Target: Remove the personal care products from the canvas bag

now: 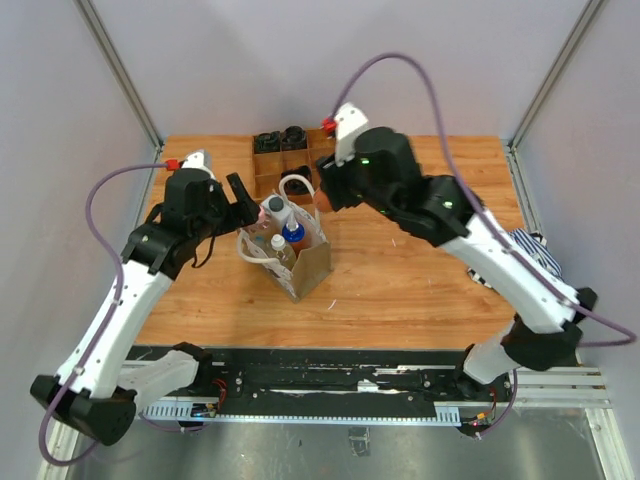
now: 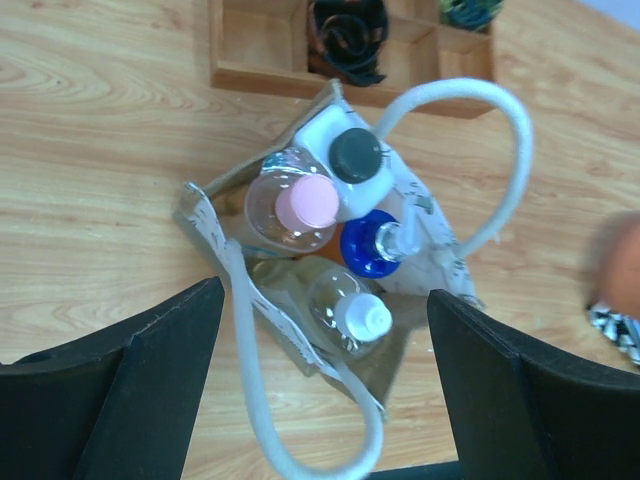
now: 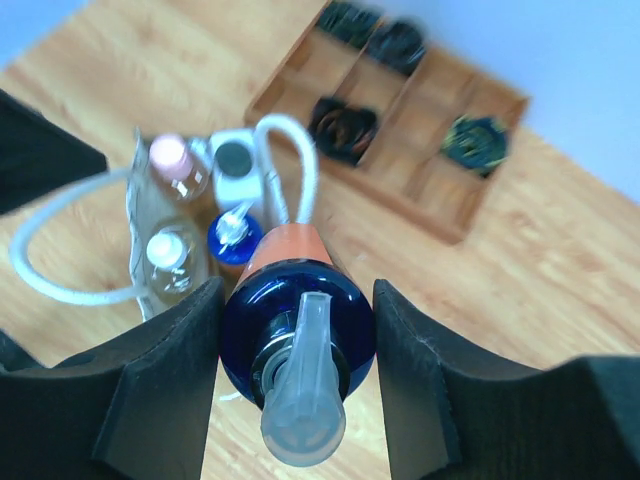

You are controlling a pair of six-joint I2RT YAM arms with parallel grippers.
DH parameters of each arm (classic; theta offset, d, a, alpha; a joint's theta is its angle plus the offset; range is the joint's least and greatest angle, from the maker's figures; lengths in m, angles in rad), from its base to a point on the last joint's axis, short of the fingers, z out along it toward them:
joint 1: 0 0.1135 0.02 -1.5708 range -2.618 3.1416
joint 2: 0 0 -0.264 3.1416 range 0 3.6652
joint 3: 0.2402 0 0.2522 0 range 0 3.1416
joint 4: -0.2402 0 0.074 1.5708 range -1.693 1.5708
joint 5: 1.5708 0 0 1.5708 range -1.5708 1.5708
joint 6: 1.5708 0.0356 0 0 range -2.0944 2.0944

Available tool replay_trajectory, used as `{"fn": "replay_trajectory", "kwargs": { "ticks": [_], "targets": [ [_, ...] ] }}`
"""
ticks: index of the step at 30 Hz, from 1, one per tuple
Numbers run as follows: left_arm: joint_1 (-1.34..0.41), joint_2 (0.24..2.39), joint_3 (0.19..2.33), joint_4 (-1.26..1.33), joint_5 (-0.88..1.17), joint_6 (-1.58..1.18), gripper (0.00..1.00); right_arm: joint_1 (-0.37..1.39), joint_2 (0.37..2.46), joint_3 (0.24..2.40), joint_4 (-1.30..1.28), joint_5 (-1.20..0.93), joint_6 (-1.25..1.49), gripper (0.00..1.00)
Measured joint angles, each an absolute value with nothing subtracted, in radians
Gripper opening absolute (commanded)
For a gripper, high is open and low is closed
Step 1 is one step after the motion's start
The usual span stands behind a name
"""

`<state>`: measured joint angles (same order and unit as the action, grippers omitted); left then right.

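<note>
The canvas bag (image 1: 305, 268) stands open mid-table with white rope handles (image 2: 505, 120). Inside it are a pink-capped bottle (image 2: 305, 203), a white bottle with a dark cap (image 2: 354, 158), a blue pump bottle (image 2: 377, 244) and a clear white-capped bottle (image 2: 360, 318). My left gripper (image 2: 325, 375) is open, its jaws wide apart at the bag's left side, touching nothing; it also shows in the top view (image 1: 243, 203). My right gripper (image 3: 297, 340) is shut on another blue pump bottle with an orange label (image 3: 300, 315), held up in the air right of the bag (image 3: 140, 225).
A brown wooden compartment tray (image 1: 268, 165) with black coiled rolls (image 3: 343, 128) stands just behind the bag. A blue-and-white striped cloth (image 1: 531, 250) lies at the right, partly under my right arm. Grey walls surround the table.
</note>
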<state>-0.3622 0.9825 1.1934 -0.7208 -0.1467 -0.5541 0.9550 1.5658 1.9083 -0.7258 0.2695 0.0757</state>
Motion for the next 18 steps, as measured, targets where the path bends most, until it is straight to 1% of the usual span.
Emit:
{"fn": "replay_trajectory", "kwargs": {
  "ticks": [4, 7, 11, 14, 18],
  "targets": [
    [-0.362, 1.111, 1.218, -0.738, -0.178, -0.525, 0.89, 0.944, 1.43, 1.929, -0.731, 0.376, 0.073, 0.06],
    [-0.362, 1.211, 1.232, -0.75, -0.19, -0.515, 0.9, 0.895, 1.355, 1.865, -0.736, 0.41, 0.076, 0.06],
    [-0.362, 1.272, 1.232, -0.75, -0.21, -0.507, 0.9, 0.768, 1.299, 1.683, -0.737, 0.393, 0.093, 0.06],
    [-0.362, 1.291, 1.245, -0.752, -0.229, -0.497, 0.9, 0.684, 1.295, 1.525, -0.727, 0.368, 0.11, 0.07],
    [-0.362, 1.334, 1.281, -0.742, -0.237, -0.489, 0.87, 0.632, 1.296, 1.345, -0.72, 0.351, 0.133, 0.08]
  ]
}}
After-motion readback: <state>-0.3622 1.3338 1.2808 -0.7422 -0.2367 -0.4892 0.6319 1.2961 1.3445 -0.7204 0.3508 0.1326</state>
